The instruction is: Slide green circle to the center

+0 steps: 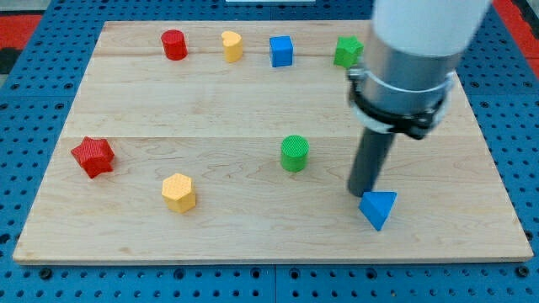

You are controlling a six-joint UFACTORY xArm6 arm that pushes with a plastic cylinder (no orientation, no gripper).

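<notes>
The green circle [295, 153], a short green cylinder, stands on the wooden board [210, 109] slightly right of and below its middle. My tip [363, 193] is at the end of the dark rod, to the right of the green circle and a little lower, apart from it. The tip sits just above the blue triangle [378, 208], close to or touching its upper left edge. The arm's white and grey body hangs over the view's upper right and hides part of the board there.
Along the view's top stand a red cylinder [173, 44], a yellow block [232, 45], a blue cube [281, 50] and a green block [347, 51]. A red star [93, 156] is at the left. A yellow hexagon [179, 192] is at the lower left.
</notes>
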